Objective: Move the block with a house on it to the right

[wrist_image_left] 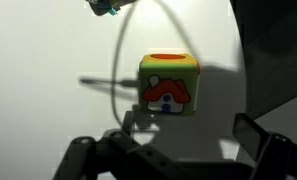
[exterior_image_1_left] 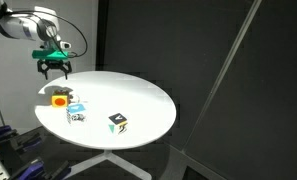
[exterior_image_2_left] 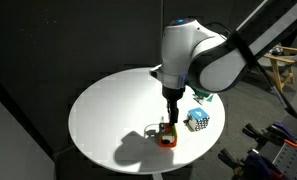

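Gripper point(wrist_image_left: 171, 142) wide open, holding nothing, hovering straight above block with a house on it point(wrist_image_left: 169, 85) near table point(exterior_image_1_left: 138, 95) edge; block looks centred between jaws, probably 1 straight descent away.

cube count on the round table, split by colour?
Orange-yellow cube with a house picture: 1
Blue-and-white cube: 1
White cube with green and dark marks: 1
Total: 3
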`<state>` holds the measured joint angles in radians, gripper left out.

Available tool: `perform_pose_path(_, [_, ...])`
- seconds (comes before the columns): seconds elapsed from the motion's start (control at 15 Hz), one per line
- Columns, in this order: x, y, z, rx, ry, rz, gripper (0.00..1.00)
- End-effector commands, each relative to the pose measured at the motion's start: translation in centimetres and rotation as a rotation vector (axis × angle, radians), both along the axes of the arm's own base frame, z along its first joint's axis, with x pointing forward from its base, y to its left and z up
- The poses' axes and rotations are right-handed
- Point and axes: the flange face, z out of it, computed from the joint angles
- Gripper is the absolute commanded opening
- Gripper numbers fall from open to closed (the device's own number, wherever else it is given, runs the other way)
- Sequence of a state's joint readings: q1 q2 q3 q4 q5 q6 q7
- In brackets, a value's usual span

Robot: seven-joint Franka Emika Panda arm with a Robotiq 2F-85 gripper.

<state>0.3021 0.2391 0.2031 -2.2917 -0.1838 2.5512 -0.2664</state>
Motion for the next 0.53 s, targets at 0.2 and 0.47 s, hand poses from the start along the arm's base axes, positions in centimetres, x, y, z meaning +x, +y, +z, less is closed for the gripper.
perform_pose_path(0.2, [2.0, 0.5, -2.2, -0.03, 0.034, 0.03, 1.0])
perform_pose_path(0.47, [1.8, 0.7, -3.4, -0.042, 0.046, 0.047, 1.0])
